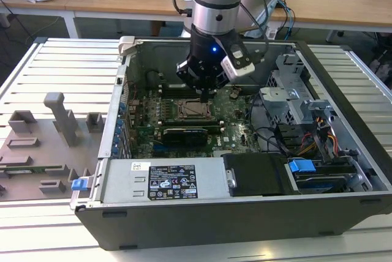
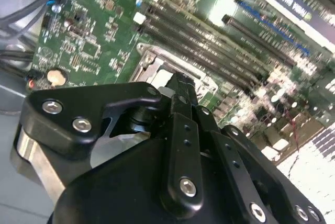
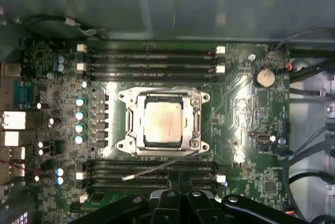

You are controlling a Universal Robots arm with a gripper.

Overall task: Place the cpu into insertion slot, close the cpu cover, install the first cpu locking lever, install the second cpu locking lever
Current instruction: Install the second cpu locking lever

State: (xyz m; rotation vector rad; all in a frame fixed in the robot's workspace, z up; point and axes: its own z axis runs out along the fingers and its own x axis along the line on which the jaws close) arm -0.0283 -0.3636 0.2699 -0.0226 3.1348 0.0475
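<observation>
We record an open computer case (image 1: 343,152) lying on a slatted white table (image 1: 55,66), its green motherboard (image 3: 246,109) exposed. At the board's centre sits the insertion slot (image 3: 127,125), and in it the cpu (image 3: 163,123), flat and square, its dull silver top facing up. The cpu cover (image 3: 194,124) lies down around the chip, framing it through its central cut-out. One thin wire locking lever (image 3: 157,169) stands loose, slanting away from the socket across the long black memory slots (image 3: 152,62) on that side; further memory slots flank the socket's opposite side. We note the gripper (image 1: 204,95) hanging above the socket in the exterior view, its black fingers (image 3: 180,185) drawn together with no visible gap and nothing between them, their tips near the loose lever in the first wrist view. A round coin battery (image 3: 265,77) sits well apart from the socket.
</observation>
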